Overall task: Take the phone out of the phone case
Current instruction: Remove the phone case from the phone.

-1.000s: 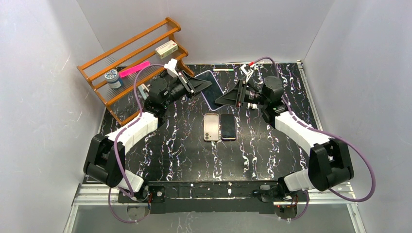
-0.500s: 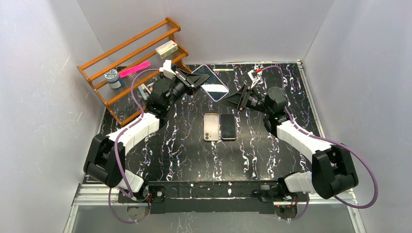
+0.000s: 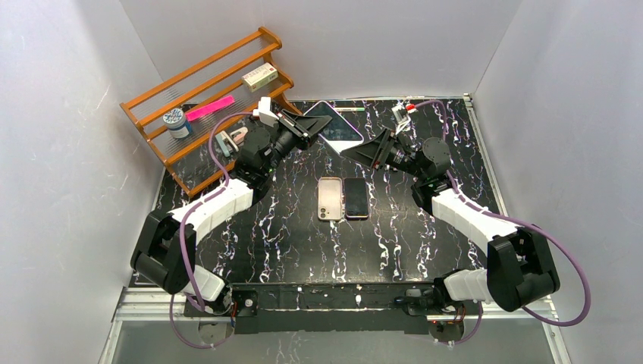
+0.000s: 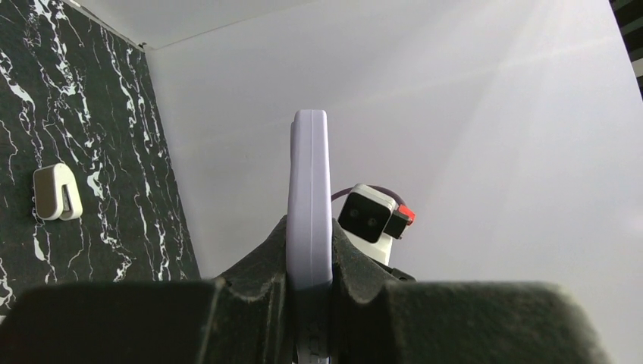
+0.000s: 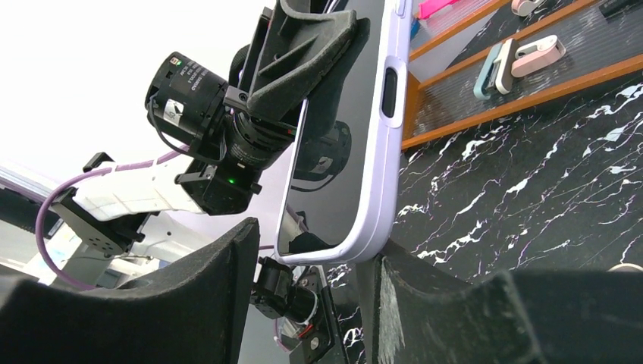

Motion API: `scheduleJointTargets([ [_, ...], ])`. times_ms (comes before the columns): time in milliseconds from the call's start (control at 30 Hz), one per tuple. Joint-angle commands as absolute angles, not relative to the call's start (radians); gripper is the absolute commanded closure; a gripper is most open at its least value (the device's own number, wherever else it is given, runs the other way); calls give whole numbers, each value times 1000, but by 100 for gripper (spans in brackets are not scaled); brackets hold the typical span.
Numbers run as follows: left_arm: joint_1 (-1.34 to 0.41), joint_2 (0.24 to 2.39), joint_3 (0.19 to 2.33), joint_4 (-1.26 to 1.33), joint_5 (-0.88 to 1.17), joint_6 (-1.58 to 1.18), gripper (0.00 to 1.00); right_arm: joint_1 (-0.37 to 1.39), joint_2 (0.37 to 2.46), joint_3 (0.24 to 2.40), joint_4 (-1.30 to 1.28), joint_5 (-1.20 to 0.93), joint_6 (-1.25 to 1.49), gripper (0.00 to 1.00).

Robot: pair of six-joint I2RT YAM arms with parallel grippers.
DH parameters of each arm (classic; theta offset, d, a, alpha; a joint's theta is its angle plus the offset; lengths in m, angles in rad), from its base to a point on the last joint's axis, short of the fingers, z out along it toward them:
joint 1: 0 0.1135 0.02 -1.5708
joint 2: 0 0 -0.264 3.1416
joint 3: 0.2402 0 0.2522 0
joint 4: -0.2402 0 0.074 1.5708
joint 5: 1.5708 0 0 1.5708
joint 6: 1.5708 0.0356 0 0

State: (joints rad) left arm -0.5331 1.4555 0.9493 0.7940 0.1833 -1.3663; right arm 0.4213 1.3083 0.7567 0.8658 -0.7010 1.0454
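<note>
Two spares stay flat at the middle of the bench, a pale phone touching a dark phone. Neither has shifted, so ignore them.

Beyond them, toward 12 o'clock, your left fingers are clamped tight across the task's phone, holding it clear of the bench by one end. Over the last second you have only shifted and turned it a little, keeping it tipped up, and the right arm has followed. Your right fingers now stand about half apart, straddling the free bottom corner of the case without pinching it. That, I judge, sets up the peel: one side anchors while the other can hook the rim.

The case is lilac, smooth and slightly matte, with rounded corners and a raised side button, and is probably soft enough to flex. The screen is glossy black glass, likely slippery under the foam pads.

Farthest off, at 10 o'clock, stands the slatted wooden rack.
</note>
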Motion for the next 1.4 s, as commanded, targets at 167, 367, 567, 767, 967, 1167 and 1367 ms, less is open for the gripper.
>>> scheduleJointTargets([
  [167,-543,1421,938,867,108,-1367,100,443,1278,768,967,-704,1054,44],
  [367,-544,1416,937,889,101,-1366,100,449,1283,772,943,-707,1055,41],
  [567,-545,1416,937,904,100,-1365,100,451,1285,773,929,-704,1054,40],
  [767,-545,1417,935,907,97,-1369,100,453,1289,775,942,-702,1053,52],
  [967,-545,1417,917,904,72,-1402,100,456,1294,757,985,-710,1052,69],
  [1167,-545,1439,920,831,93,-1479,100,459,1302,724,1055,-751,950,87],
  [1367,-545,1438,931,735,130,-1531,100,462,1301,787,913,-795,724,98],
])
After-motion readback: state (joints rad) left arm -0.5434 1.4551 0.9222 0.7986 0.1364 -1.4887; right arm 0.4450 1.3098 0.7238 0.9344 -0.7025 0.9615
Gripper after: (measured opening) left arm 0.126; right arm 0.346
